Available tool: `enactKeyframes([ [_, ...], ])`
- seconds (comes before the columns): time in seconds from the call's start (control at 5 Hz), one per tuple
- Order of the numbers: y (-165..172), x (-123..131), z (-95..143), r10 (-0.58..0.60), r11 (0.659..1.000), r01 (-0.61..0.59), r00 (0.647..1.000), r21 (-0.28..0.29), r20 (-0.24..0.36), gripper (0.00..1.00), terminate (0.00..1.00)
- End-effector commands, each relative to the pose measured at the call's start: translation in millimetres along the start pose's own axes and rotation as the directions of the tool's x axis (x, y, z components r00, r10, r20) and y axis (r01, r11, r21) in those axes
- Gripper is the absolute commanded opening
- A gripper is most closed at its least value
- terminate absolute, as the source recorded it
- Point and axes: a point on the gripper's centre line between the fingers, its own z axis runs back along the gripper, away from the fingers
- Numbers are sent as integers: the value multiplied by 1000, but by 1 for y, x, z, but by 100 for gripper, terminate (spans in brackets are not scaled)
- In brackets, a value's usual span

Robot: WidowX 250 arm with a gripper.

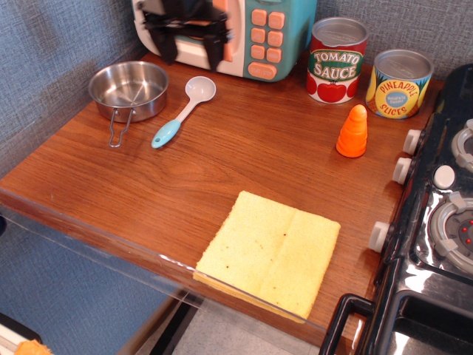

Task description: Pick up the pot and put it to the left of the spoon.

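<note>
The pot (128, 89), a small shiny steel pan, sits on the wooden counter at the back left, its wire handle (119, 131) pointing toward the front edge. The spoon (185, 109), with a white bowl and a light-blue handle tip, lies just to the right of the pot, apart from it. My gripper (191, 49) is raised at the top of the view in front of the toy microwave, above and behind the spoon. Its two black fingers (169, 46) are spread apart and hold nothing.
A teal toy microwave (251, 33) stands at the back. A tomato sauce can (337, 60) and a pineapple slices can (399, 83) stand at the back right. An orange cone (352, 131) and a yellow cloth (272, 250) lie on the counter. A toy stove (436, 222) borders the right.
</note>
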Motion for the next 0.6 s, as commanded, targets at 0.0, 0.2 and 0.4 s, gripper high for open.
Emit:
enactKeyframes([
  [0.0, -28, -2, 24, -75, 995, 78, 996, -56, 50, 100, 0],
  [0.2, -33, -4, 21, -102, 995, 102, 994, -20, 27, 100, 0],
  [0.4, -33, -4, 21, -102, 995, 102, 994, -20, 27, 100, 0],
])
